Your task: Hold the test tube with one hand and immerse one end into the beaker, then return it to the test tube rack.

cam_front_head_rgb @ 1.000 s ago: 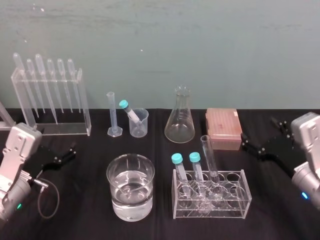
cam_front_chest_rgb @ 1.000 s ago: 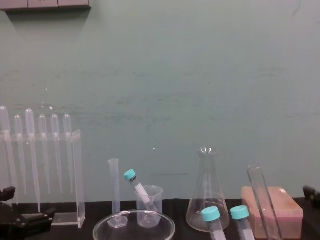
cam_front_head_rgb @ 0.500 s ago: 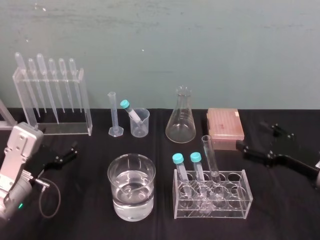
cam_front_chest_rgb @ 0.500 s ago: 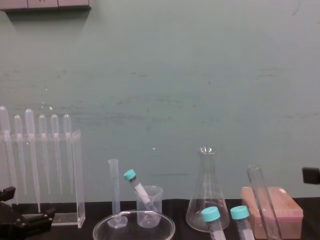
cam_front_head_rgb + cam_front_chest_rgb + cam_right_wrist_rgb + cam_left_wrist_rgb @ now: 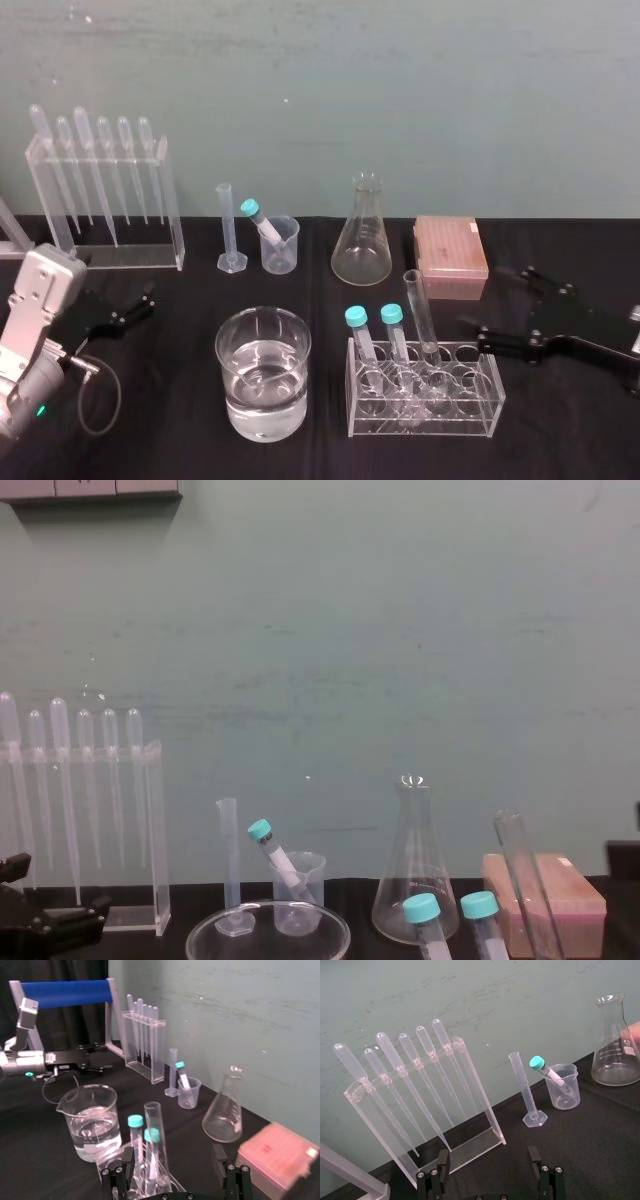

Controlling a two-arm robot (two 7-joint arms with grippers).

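Test tube: there it is, upright in the test tube rack, open mouth up, leaning a touch toward the desk's rear edge, and nothing is gripping it.
Test tube rack: clear plastic, near the front edge of the desk, right of centre; two teal-capped tubes stand just left of the test tube.
Beaker: near the front edge at the middle, just left of the rack and apart from it, roughly half full of clear liquid.
Right pincer: low over the desk by the right edge, just right of the rack, fingers spread wide and gripping nothing. In the right wrist view the test tube rises beyond the gap between its fingers.
Left pincer: over by the left edge, in front of the pipette stand, fingers apart in the left wrist view, and it carries nothing.
Rear edge, left to right: pipette stand, slim graduated cylinder, small cup with a teal-capped tube leaning in it, conical flask, pink tip box.
Gap check: the right pincer and the test tube are near each other, not touching.
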